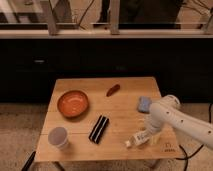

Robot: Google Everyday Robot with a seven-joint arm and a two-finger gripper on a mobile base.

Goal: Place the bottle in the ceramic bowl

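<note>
1. Wooden table, square top, carrying every item below.
2. Robot arm, white, reaching in from the right over the table's front right corner.
3. Ceramic bowl, orange-red, left of centre; only its paler inside shows.
4. Black bar, front centre, lying diagonally.
5. Cup, white-grey, upright at front left; contents cannot be told.
6. Bottle, lying on its side at front right, well apart from the bowl; long axis runs diagonally, with the white cap towards the front left.
7. Gripper, low over the bottle's right end, fingers spread wide; contact cannot be told.
8. Blue block, by the right edge.
9. Red item, rear centre.
</note>
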